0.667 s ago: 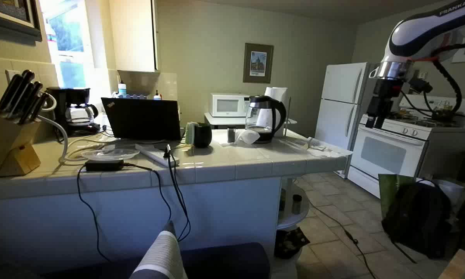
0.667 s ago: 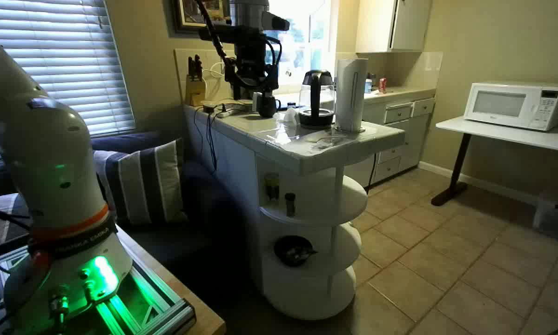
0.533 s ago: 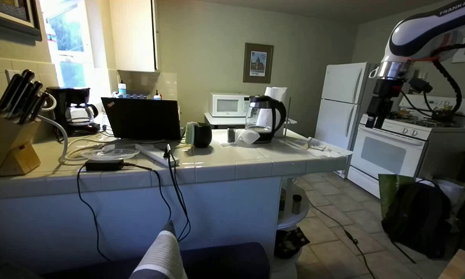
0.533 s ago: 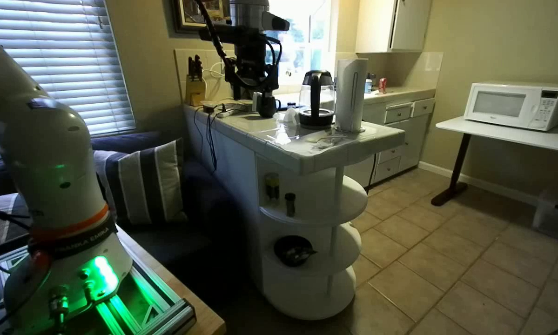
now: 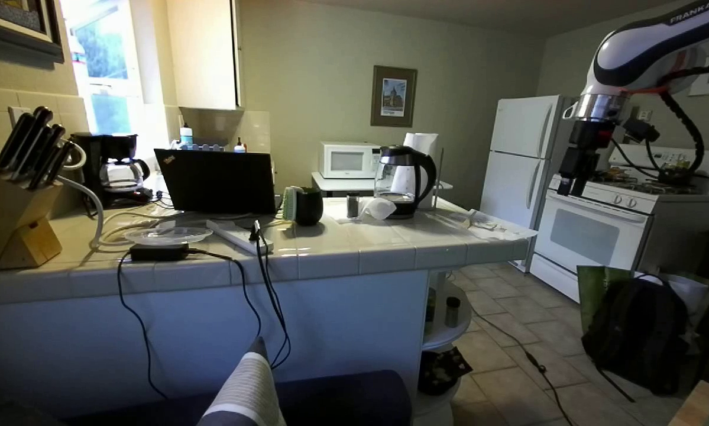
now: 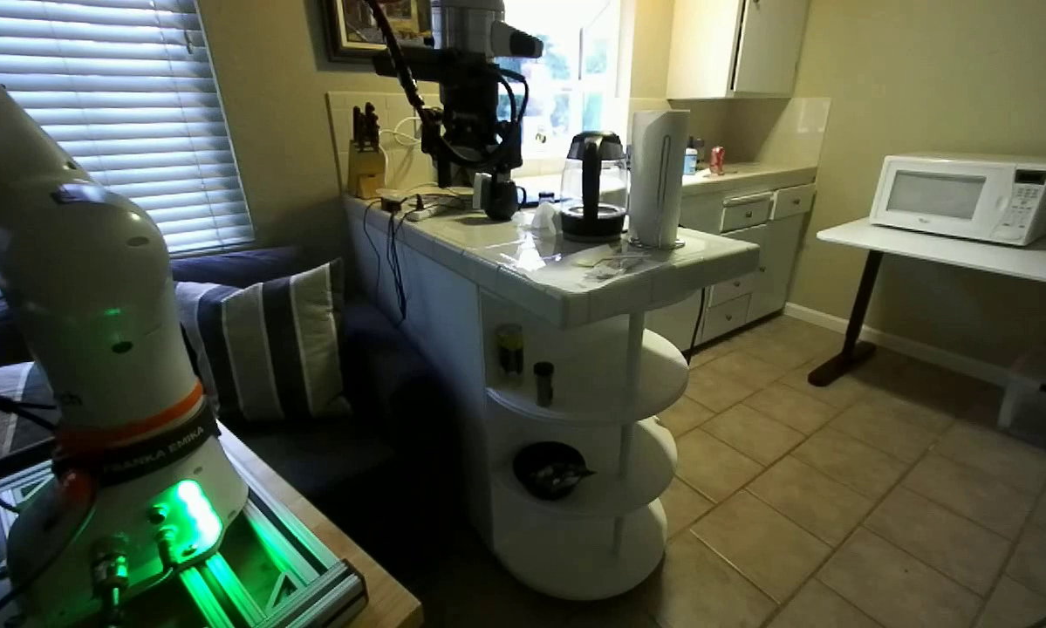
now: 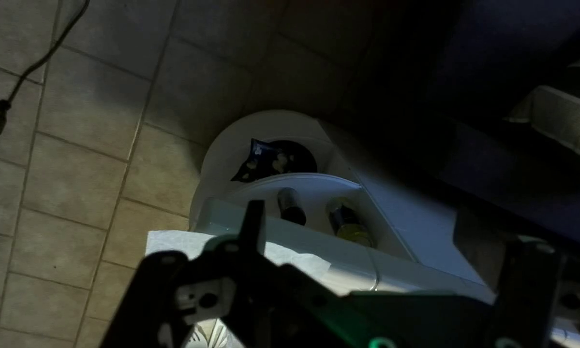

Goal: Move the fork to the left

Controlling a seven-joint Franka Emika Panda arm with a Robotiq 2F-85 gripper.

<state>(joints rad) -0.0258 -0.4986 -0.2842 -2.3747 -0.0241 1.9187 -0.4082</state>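
Since the fork (image 7: 197, 339) apparently lies on that white sheet (image 7: 183, 242), we've got the gripper (image 5: 571, 189) pointing down, jaws spread wide, empty, probably for a top-down grab.

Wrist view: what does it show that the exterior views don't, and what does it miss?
Only the wrist view: what look like a fork's tines at its bottom edge, too small to make out elsewhere.
Only the exterior views: the kettle, paper towel roll, knife block and microwave.
Shared by all: the open hand, the tiled counter, and below it the dark-lidded jar on the white shelf and the dark packet.
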